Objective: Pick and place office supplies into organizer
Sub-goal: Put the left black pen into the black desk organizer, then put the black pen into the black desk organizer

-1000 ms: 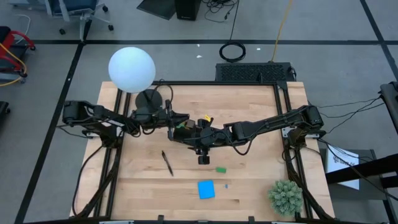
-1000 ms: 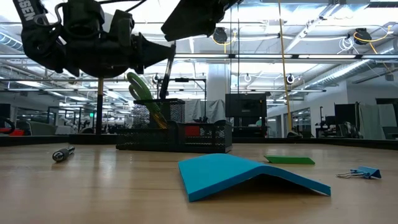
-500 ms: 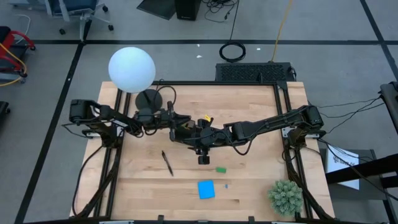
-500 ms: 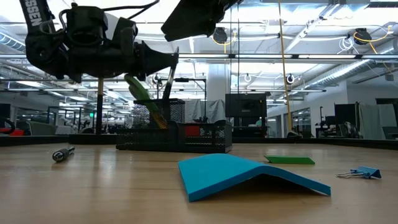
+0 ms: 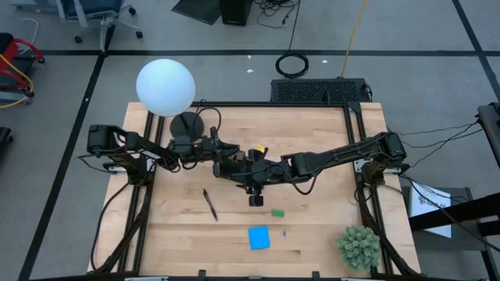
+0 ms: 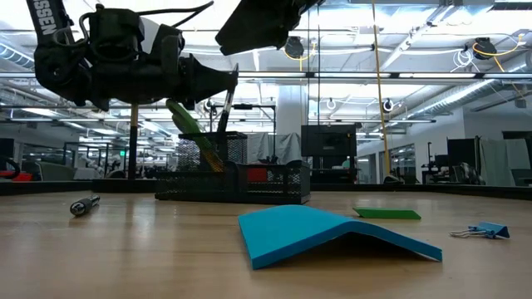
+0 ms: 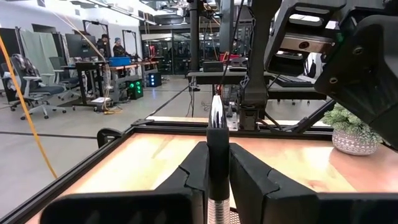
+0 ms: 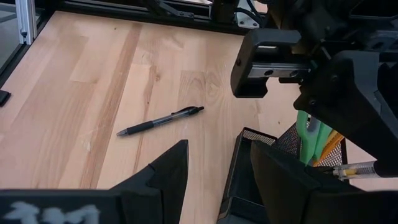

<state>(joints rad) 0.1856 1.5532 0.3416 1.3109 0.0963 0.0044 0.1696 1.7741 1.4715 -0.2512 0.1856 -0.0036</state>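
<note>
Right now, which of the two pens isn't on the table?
The pen between the left gripper's jaws, held upright over the organizer. The other pen lies flat on the table.

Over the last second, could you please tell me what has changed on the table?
The left gripper moved toward the black mesh organizer, carrying the dark pen between its fingers to the upright compartment; whether it has let go is unclear. The right gripper, loose pen, blue sticky-note pad and green eraser stayed put.
</note>
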